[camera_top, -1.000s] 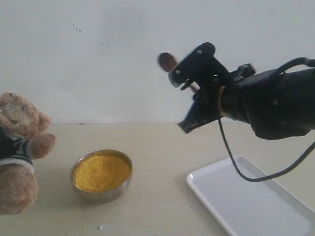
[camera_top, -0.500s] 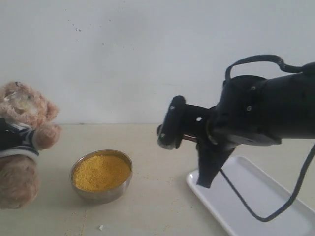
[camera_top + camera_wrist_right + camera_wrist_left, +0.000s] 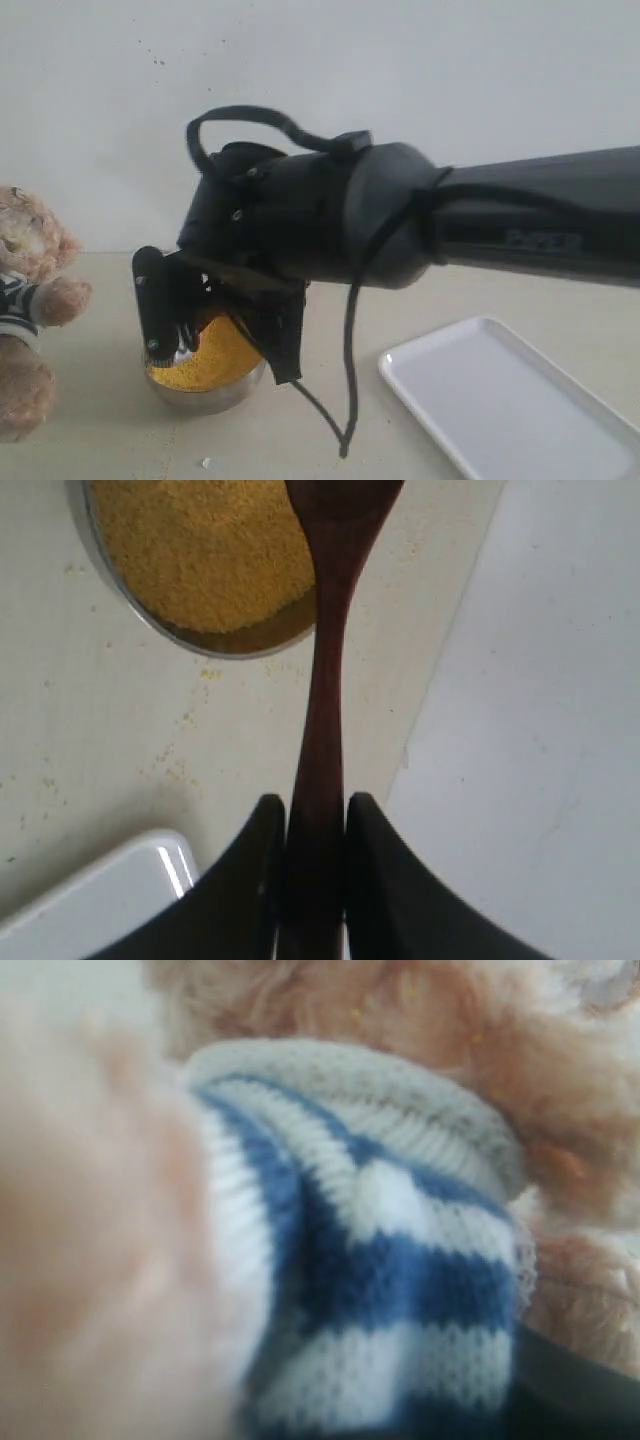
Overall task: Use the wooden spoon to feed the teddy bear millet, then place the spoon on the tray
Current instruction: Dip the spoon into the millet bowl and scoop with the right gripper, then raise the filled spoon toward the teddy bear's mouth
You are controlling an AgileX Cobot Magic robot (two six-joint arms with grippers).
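The teddy bear [image 3: 30, 300] stands at the left edge of the exterior view. Its navy-and-white striped shirt [image 3: 400, 1260] fills the left wrist view, pressed so close that only one of the left gripper's jaws shows beside it. My right gripper [image 3: 185, 335] reaches across the middle and hangs over the steel bowl [image 3: 215, 392] of millet [image 3: 225, 355]. That gripper [image 3: 315, 820] is shut on the thin handle of the wooden spoon [image 3: 325, 680]. The spoon's oval end lies over the far edge of the bowl; whether it touches the grains cannot be told. The white tray [image 3: 500, 400] lies at the lower right.
The right arm's thick black body [image 3: 400, 230] and a hanging cable [image 3: 348, 400] span the table between bowl and tray. A few grains [image 3: 190, 720] are scattered on the beige table beside the bowl. A tray corner [image 3: 100, 900] shows behind the right gripper.
The right arm has swung left and down from above the tray to the bowl, carrying the spoon. The teddy bear has shifted a little at the left edge.
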